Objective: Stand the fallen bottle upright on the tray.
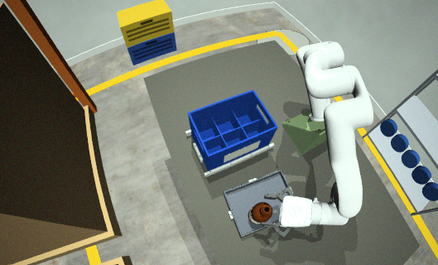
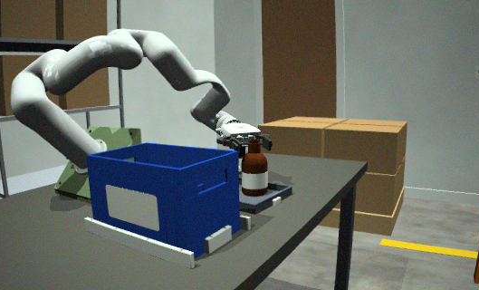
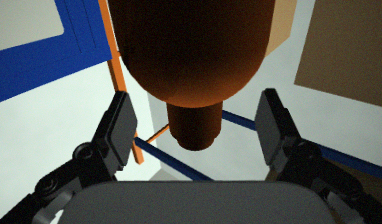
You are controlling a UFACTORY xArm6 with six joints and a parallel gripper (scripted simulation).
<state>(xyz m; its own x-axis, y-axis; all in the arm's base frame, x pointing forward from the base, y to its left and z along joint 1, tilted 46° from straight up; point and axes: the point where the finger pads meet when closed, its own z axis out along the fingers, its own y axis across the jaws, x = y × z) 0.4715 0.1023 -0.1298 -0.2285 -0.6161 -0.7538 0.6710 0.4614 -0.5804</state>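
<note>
A brown bottle (image 2: 254,171) with a white label stands upright on the grey tray (image 2: 264,196). From above it shows as a brown round shape (image 1: 262,212) on the tray (image 1: 257,202). My gripper (image 2: 245,141) is open, its fingers wide on either side of the bottle's neck and not touching it. In the wrist view the bottle's neck (image 3: 194,125) sits midway between the two spread finger pads of my gripper (image 3: 195,105). The blue crate (image 2: 164,192) (image 1: 232,128) with compartments stands level on the table beside the tray.
The crate sits against white stops (image 2: 140,241). A green arm base (image 1: 306,132) is behind it. Cardboard boxes (image 2: 344,159) stand beyond the table's far edge. A shelf with blue discs (image 1: 410,159) is at the right.
</note>
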